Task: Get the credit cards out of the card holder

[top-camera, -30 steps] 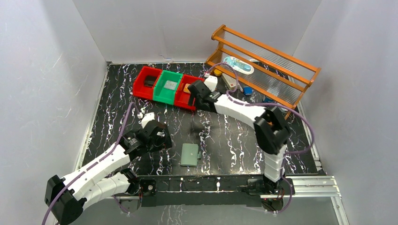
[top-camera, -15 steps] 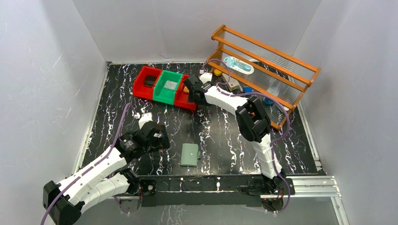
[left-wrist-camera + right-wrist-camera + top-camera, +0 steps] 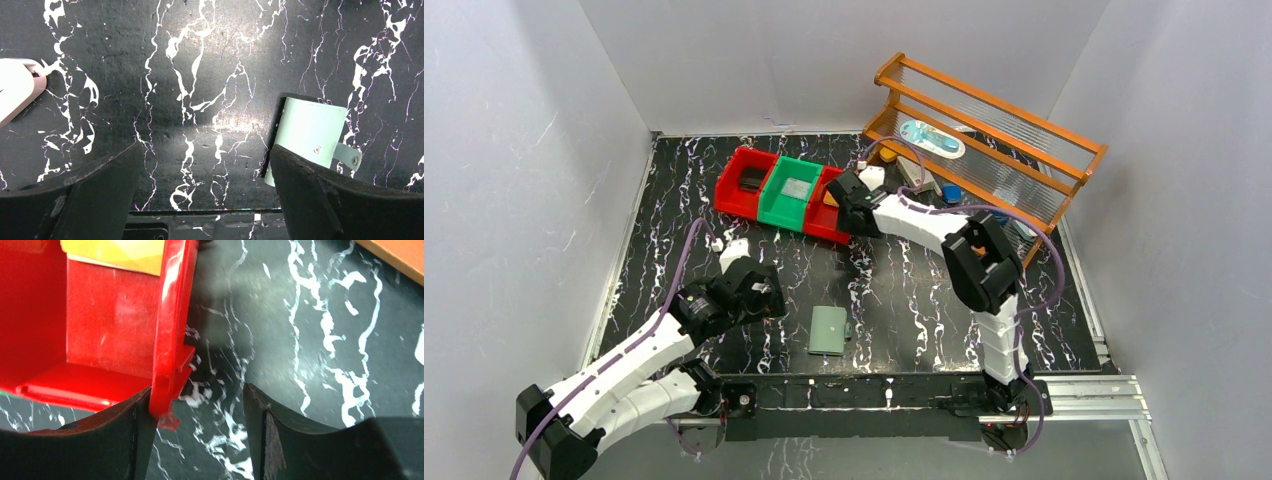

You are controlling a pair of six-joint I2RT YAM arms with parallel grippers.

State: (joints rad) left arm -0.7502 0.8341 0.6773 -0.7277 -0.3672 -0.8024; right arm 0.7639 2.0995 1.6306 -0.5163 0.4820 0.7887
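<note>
Since my right gripper hangs spread beside the red bin, I'd rise straight, not nudging it.

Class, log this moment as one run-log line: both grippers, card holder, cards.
left gripper: open, empty | right gripper: open, at red bin wall | card holder: closed, on table | tan-gold card: in red bin

White-shelled arms with black joints, purple cables looping alongside, and matte black fingers.
</note>
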